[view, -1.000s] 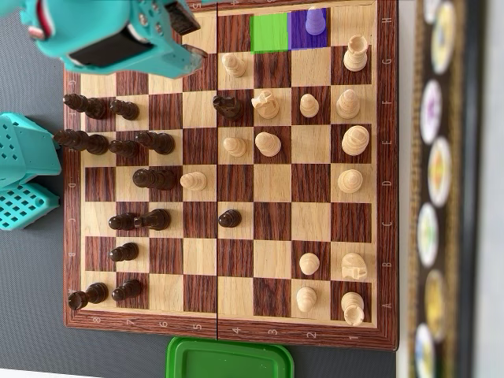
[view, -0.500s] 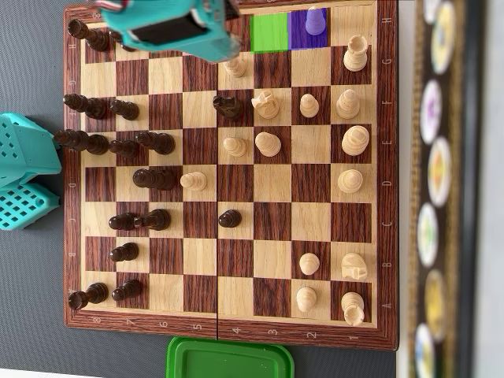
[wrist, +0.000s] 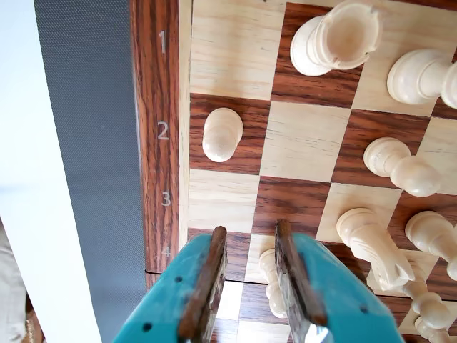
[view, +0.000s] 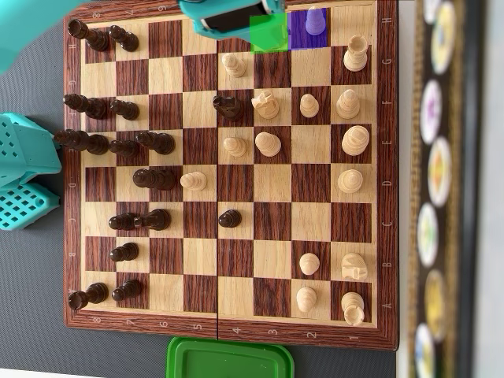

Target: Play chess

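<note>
The wooden chessboard (view: 272, 183) carries dark pieces on the left and light pieces on the right in the overhead view. A green patch (view: 270, 38) and a purple patch (view: 299, 35) mark two top-row squares. On the purple one stands a pawn (view: 315, 20), which the wrist view shows as a light pawn (wrist: 222, 133) beside the numeral 2. My teal gripper (view: 244, 20) hangs over the board's top edge, partly covering the green patch. In the wrist view the gripper (wrist: 250, 230) is open and holds nothing. A light pawn (wrist: 270, 282) stands on the board below, close to the right finger.
A light rook (wrist: 335, 39), a knight (wrist: 371, 239) and other light pieces crowd the right of the wrist view. Overhead, the teal arm base (view: 24, 173) sits left of the board, a green lid (view: 228, 358) below it, and a strip of round discs (view: 437, 173) at right.
My gripper has travelled to the right along the board's top edge, from over the upper left squares to the green patch. No chess piece has moved.
</note>
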You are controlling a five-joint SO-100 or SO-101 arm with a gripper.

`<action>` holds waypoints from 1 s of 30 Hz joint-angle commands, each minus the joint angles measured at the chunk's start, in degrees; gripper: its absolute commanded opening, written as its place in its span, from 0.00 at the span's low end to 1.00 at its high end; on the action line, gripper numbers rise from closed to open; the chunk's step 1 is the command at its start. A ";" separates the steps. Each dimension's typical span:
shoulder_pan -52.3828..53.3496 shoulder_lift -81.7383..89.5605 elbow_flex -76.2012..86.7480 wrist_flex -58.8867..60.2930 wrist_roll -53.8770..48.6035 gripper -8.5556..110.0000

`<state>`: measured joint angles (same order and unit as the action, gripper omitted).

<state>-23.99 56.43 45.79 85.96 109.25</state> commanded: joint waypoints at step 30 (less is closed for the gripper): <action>-2.29 -8.44 -11.34 -5.89 0.53 0.26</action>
<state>-26.19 47.20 37.00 80.42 109.25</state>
